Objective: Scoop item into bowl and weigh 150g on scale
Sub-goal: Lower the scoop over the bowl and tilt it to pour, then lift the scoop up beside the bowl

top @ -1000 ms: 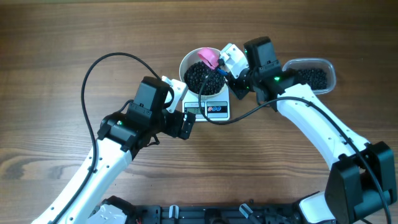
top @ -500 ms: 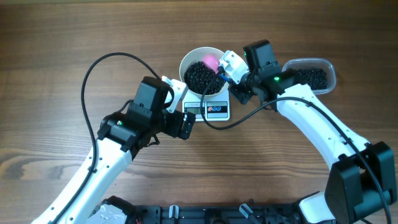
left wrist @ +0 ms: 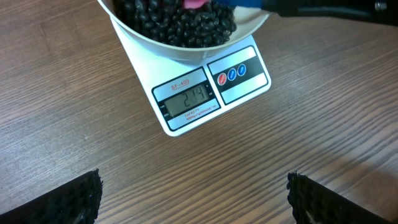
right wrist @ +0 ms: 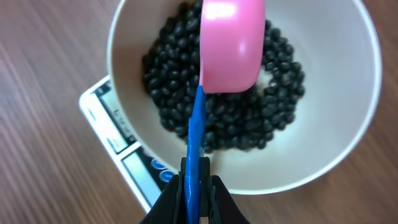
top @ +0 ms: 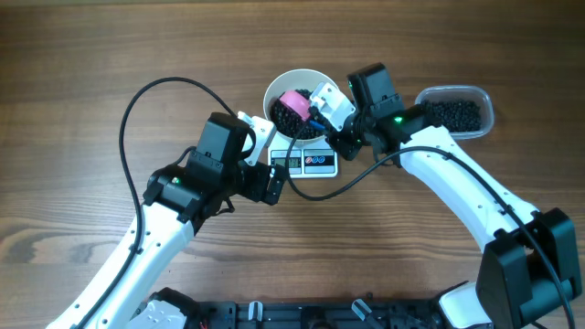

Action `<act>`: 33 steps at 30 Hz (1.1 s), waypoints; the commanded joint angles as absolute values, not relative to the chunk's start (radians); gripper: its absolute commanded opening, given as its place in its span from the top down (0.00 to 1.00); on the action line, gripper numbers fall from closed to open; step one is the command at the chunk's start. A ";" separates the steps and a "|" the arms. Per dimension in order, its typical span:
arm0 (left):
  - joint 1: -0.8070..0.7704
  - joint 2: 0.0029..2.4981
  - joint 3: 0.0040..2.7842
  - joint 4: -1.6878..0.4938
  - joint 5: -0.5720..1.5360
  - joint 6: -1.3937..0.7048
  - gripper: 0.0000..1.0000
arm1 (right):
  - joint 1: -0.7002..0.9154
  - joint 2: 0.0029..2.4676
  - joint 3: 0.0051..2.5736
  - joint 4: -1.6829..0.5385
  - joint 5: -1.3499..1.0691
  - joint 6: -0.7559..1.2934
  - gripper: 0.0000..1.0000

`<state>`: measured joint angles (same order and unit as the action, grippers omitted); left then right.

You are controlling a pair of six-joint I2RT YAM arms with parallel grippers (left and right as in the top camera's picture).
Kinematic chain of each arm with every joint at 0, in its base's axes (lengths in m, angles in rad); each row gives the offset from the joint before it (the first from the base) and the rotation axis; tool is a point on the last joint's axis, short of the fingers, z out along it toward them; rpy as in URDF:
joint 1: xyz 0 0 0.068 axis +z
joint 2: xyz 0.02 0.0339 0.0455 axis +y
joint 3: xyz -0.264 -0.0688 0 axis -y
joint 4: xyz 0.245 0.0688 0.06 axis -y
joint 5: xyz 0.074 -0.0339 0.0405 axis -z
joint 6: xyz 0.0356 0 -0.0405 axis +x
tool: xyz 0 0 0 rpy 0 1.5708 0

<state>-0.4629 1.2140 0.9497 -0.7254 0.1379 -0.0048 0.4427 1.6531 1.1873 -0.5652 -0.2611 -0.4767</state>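
The white bowl (top: 274,87) stands on the scale (top: 311,163) and holds a heap of black beans (top: 285,119). My right gripper (top: 322,114) is shut on the blue handle (right wrist: 196,130) of a pink scoop (top: 294,99). In the right wrist view the scoop (right wrist: 231,43) hangs over the beans (right wrist: 249,124) inside the bowl (right wrist: 367,93), with my right gripper (right wrist: 198,186) near the rim. My left gripper (top: 272,157) is open and empty just left of the scale. The left wrist view shows the scale (left wrist: 249,87) with digits lit on its display, and my left gripper (left wrist: 194,186) above bare wood.
A clear plastic tub (top: 484,96) with more black beans (top: 455,111) sits at the right, behind my right arm. A black cable (top: 137,100) loops over the table at the left. The scale's edge also shows in the right wrist view (right wrist: 109,118).
My right gripper has moved the pink scoop a little way over the beans in the bowl. The left arm has not moved.
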 commanded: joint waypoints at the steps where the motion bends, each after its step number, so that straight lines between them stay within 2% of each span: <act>1: -0.467 1.218 0.968 -0.723 0.130 -0.007 0.00 | 0.448 1.666 1.202 -0.573 -0.350 -0.447 0.96; 14: -0.467 1.218 0.968 -0.723 0.130 -0.007 0.00 | 0.415 1.666 1.202 -0.558 -0.427 -0.285 0.96; 17: -0.467 1.218 0.968 -0.723 0.130 -0.008 0.00 | 0.374 1.666 1.202 -0.545 -0.453 -0.204 0.96; 27: -0.467 1.218 0.968 -0.723 0.130 -0.007 0.00 | 0.169 1.666 1.202 -0.498 -0.812 0.022 0.92; 33: -0.467 1.218 0.968 -0.723 0.130 -0.007 0.00 | 0.130 1.666 1.202 -0.490 -0.803 0.026 0.92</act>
<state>-0.4629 1.2137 0.9497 -0.7254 0.1379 -0.0048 0.1394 1.6531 1.1873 -0.4976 -0.7521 0.0002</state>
